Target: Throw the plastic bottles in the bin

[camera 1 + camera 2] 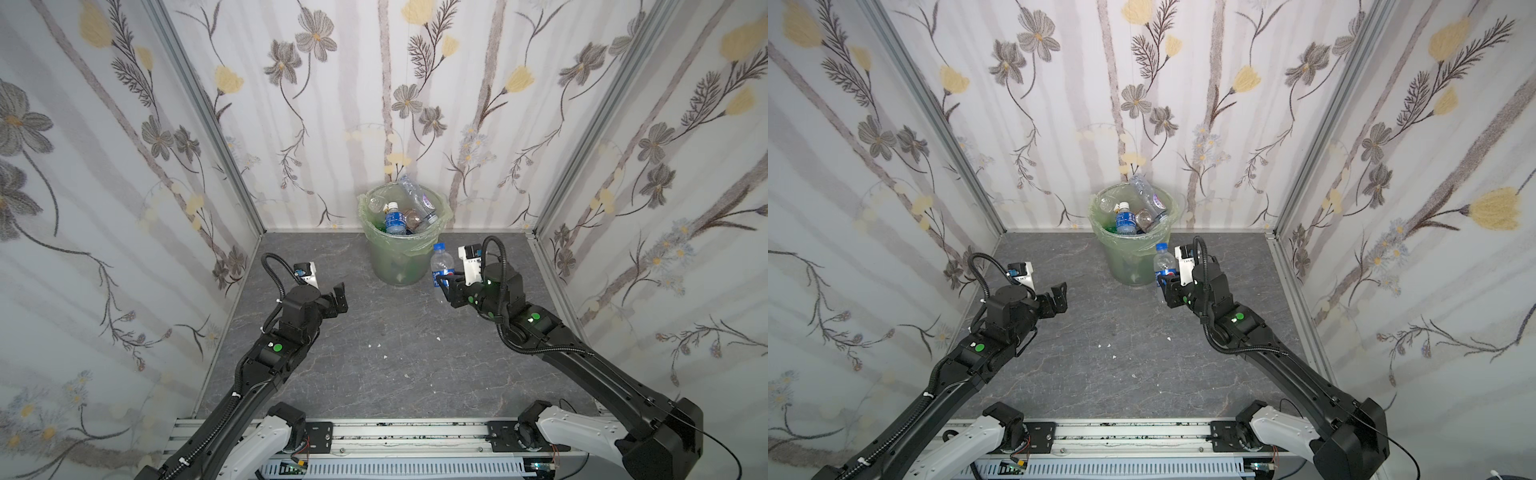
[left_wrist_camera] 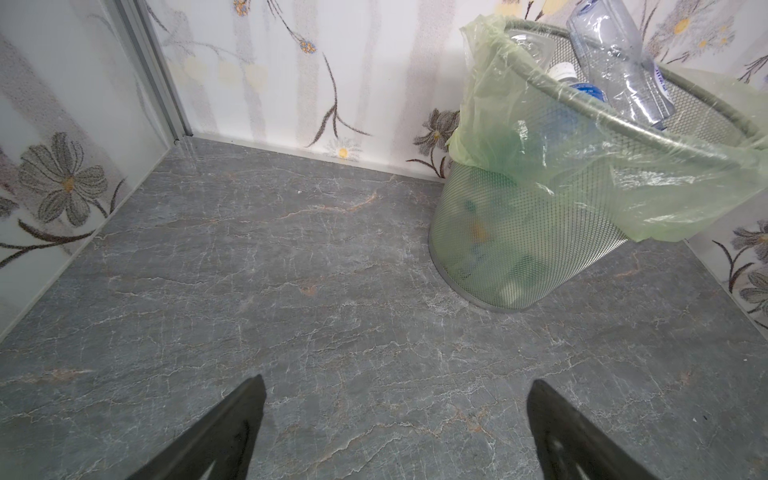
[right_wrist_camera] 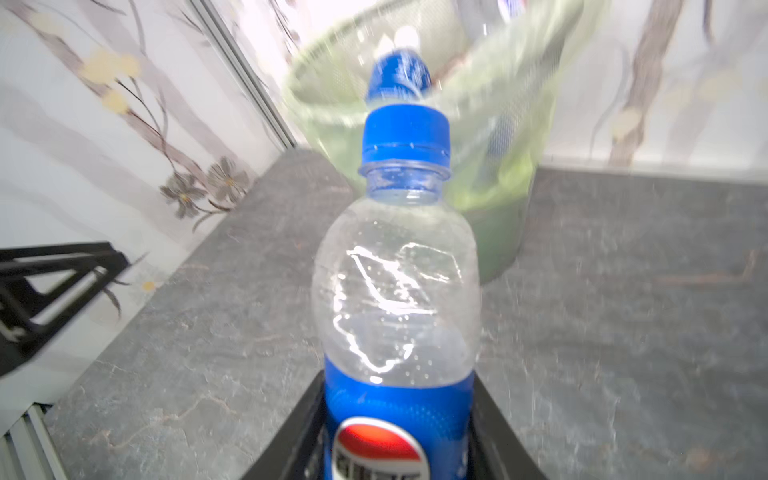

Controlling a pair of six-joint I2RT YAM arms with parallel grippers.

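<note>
The right gripper [image 1: 444, 287] is clamped on the blue-labelled lower half of a clear, blue-capped bottle [image 3: 395, 291], holding it roughly upright just beside the bin [image 2: 519, 232], which is round, of wire mesh, lined with a thin green bag [image 2: 540, 124]; other bottles [image 1: 395, 218] fill the bin, one crumpled and poking above the rim; the left gripper [image 1: 337, 300] gapes wide, empty, above the grey veined tabletop [image 2: 291, 291].
</note>
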